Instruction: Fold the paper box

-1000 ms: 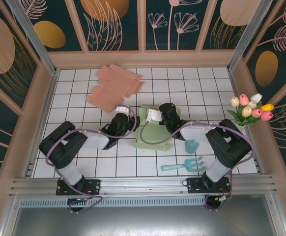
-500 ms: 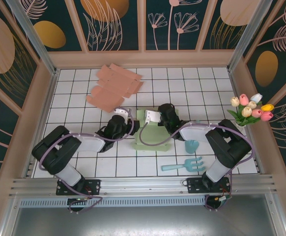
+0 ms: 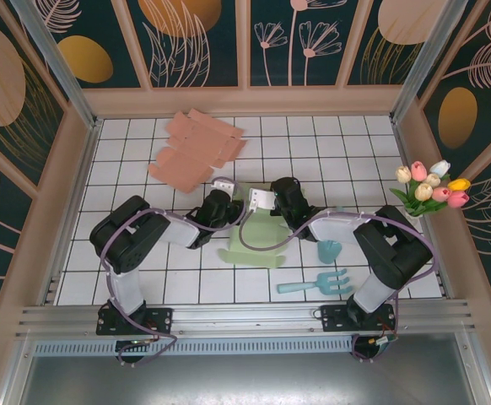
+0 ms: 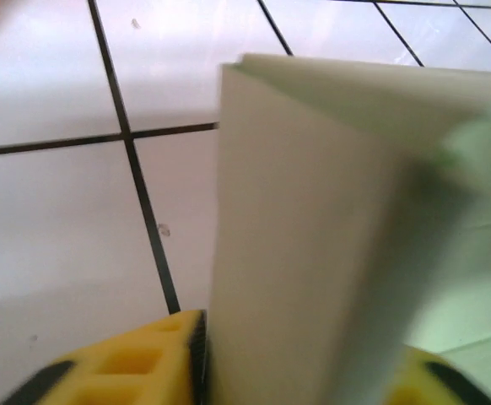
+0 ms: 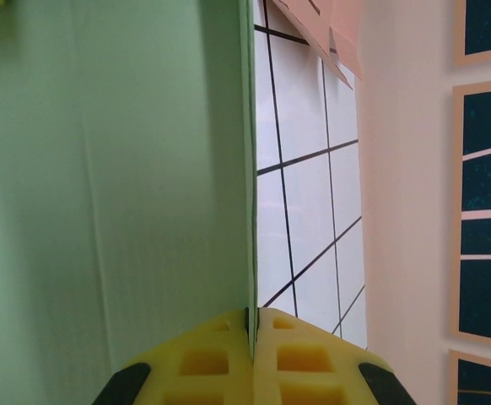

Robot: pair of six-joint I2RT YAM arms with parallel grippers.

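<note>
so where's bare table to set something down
Free: the far tiles between the pink cardboard and the tulips; the near row between the green paper box and the front rail. Crowded: around the box mid-table, and near right by the teal cup and rake.

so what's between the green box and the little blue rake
Nothing sits there. In the top view only bare white tile separates the green box from the rake.

Left arm (image 3: 127,240) and right arm (image 3: 393,249): bulky black joint housings, pale grey-white links, and a lilac cable (image 3: 347,215) running along each. Both sit on black bases bolted at the table's near edge. Left gripper (image 4: 288,371) and right gripper (image 5: 251,337) have yellow finger pads (image 5: 300,359) with square recesses and black patches, plus white wrist housings.
</note>
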